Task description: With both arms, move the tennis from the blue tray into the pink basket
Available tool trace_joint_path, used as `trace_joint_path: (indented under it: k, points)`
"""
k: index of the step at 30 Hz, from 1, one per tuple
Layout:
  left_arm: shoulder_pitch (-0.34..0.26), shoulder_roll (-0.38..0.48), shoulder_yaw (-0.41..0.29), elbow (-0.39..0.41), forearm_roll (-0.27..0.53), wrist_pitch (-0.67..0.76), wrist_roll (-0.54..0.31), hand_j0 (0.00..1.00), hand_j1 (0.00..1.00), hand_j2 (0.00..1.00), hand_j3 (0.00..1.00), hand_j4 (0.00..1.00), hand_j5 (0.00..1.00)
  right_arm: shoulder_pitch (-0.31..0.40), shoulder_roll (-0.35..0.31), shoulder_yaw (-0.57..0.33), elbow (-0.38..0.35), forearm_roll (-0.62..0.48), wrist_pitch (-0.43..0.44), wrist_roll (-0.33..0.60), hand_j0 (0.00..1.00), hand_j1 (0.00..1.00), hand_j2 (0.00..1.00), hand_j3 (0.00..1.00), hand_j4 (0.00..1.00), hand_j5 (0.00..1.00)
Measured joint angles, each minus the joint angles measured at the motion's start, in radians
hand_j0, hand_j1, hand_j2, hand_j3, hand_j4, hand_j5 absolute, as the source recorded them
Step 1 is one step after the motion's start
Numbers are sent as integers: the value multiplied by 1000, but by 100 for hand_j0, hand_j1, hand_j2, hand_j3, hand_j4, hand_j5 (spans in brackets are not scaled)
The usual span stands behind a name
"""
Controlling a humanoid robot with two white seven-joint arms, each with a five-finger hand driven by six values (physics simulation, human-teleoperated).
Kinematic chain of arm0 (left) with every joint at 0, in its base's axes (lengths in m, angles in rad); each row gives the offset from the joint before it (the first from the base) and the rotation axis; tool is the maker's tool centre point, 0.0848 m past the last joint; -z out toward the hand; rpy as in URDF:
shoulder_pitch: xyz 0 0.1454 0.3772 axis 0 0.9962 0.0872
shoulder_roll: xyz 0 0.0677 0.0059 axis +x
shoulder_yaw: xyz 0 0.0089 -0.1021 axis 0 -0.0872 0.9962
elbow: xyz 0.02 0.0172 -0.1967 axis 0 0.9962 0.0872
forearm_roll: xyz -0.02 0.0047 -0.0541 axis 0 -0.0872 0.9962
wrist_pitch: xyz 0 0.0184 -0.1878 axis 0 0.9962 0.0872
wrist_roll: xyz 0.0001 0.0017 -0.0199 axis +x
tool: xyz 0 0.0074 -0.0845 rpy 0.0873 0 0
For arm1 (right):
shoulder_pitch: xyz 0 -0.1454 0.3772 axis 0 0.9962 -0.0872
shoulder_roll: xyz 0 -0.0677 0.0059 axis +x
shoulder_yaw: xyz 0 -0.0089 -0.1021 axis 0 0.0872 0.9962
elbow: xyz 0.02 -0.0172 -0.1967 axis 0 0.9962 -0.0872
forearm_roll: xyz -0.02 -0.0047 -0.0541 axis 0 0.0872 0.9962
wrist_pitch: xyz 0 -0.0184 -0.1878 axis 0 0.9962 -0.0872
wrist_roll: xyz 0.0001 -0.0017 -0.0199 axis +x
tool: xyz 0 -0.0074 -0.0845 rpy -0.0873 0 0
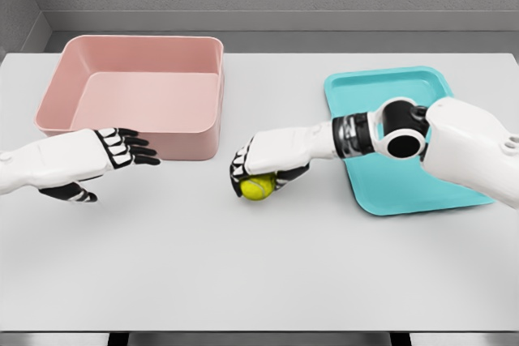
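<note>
- Right hand (pixel 261 169): we see its fingers clamped around the tennis ball (pixel 258 187), held at mid-counter (pixel 259 273), between both containers.
- Left hand (pixel 109 155): fingers spread, holding nothing, just before the pink basket (pixel 134 91) near the counter's far left corner.
- Blue tray (pixel 389 91): toward the counter's right edge.

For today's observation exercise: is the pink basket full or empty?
Empty. The pink basket shows only its bare floor, and the tennis ball is outside it, in the right hand.
</note>
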Motion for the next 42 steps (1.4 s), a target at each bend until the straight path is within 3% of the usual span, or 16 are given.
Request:
trace_joint_path:
  k: [14,24,31,32,34,42]
  points:
    - [0,-1,5,0,3,0,0,100,100,100,100,100,100,2,84,41,29,-1,17,4,50,50,50,50,50,50]
    - [0,-2,5,-1,3,0,0,100,100,100,100,100,100,0,114,41,53,2,40,12,51,51,51,51,51,51]
    - [0,-2,5,-1,3,0,0,100,100,100,100,100,100,3,117,42,55,3,42,13,57,57,57,57,57,57]
    - [0,-2,5,-1,3,0,0,100,100,100,100,100,100,5,117,42,55,3,42,13,61,61,61,61,61,61]
    - [0,-2,5,-1,4,0,0,100,100,100,100,100,100,5,117,42,57,1,49,10,100,100,100,100,100,100]
    - [11,-50,40,-2,33,0,2,100,100,100,100,100,100,6,107,40,58,-2,76,1,100,100,100,100,100,100]
